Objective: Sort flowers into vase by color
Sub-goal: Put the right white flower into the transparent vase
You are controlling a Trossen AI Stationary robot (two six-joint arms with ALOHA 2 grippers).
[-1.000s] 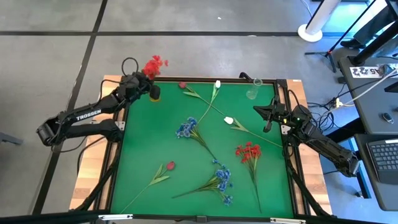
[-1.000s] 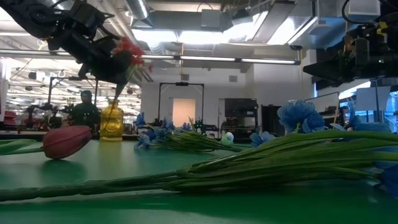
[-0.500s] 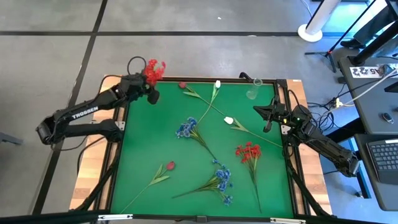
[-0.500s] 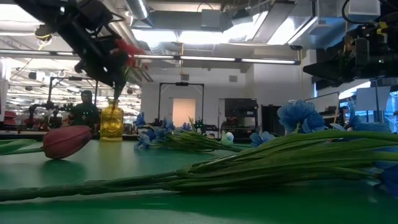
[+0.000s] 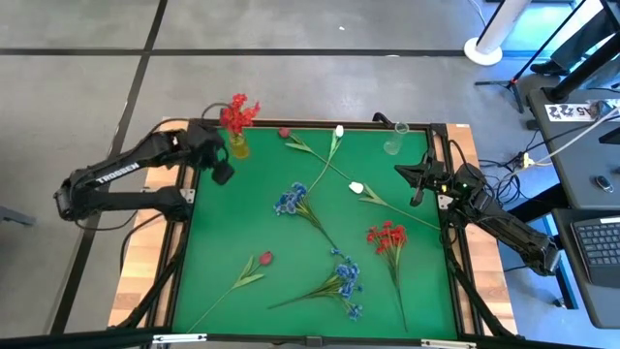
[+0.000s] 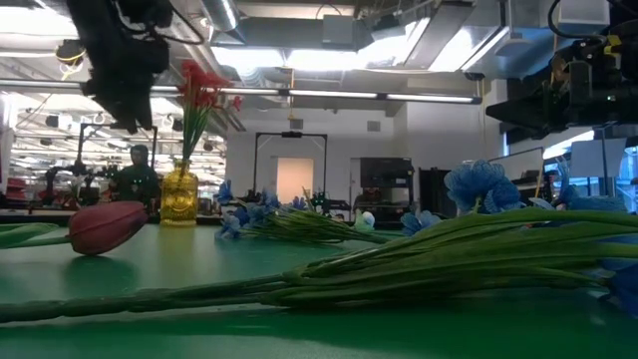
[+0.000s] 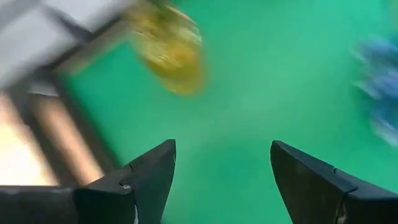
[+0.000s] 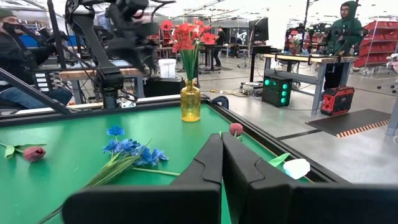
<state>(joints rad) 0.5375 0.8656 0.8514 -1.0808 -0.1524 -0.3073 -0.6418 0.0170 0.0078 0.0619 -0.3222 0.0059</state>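
Left gripper (image 5: 222,173): fingers spread wide, holding nothing, just beside the yellow vase (image 5: 238,146).
Red cluster (image 5: 237,112): standing upright in the vase at the mat's far left corner.
Right gripper (image 5: 418,189): fingers pressed together, empty, at the mat's right edge.
Other flowers (image 5: 341,281): lying loose across the green mat (image 5: 223,242).

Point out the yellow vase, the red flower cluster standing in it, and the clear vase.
yellow vase (image 8: 190,104), right wrist view, on its glass belly
red flower cluster (image 8: 188,33), right wrist view, on the blossoms
clear vase (image 5: 393,142), high view, on its glass body
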